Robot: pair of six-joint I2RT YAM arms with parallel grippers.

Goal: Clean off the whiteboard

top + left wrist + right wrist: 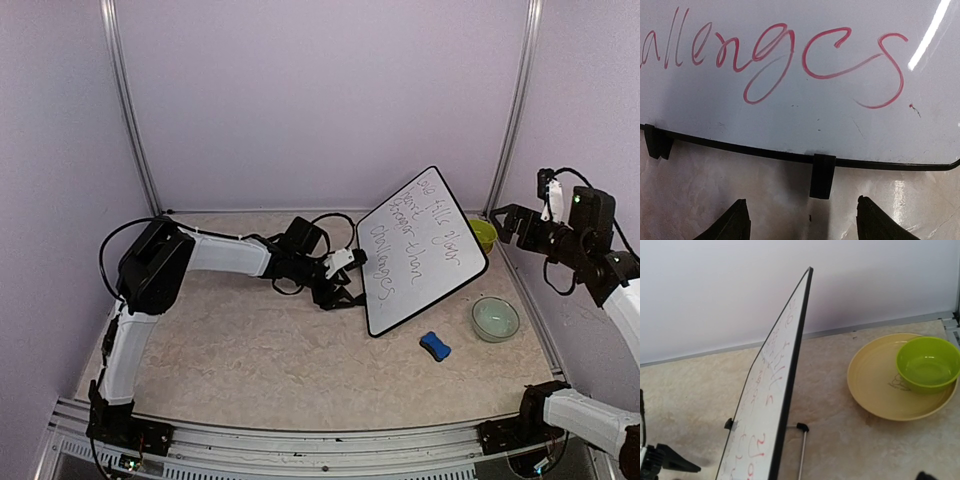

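The left claw (342, 298), jaws apart and empty, sits at 9 o'clock of the whiteboard (440, 278); you have all writing (418, 232) left to erase.

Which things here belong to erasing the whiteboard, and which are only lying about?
For the job: whiteboard, blue eraser, black stand under the board.
Lying about: yellow plate, lime green bowl on it, pale bowl beside the eraser.
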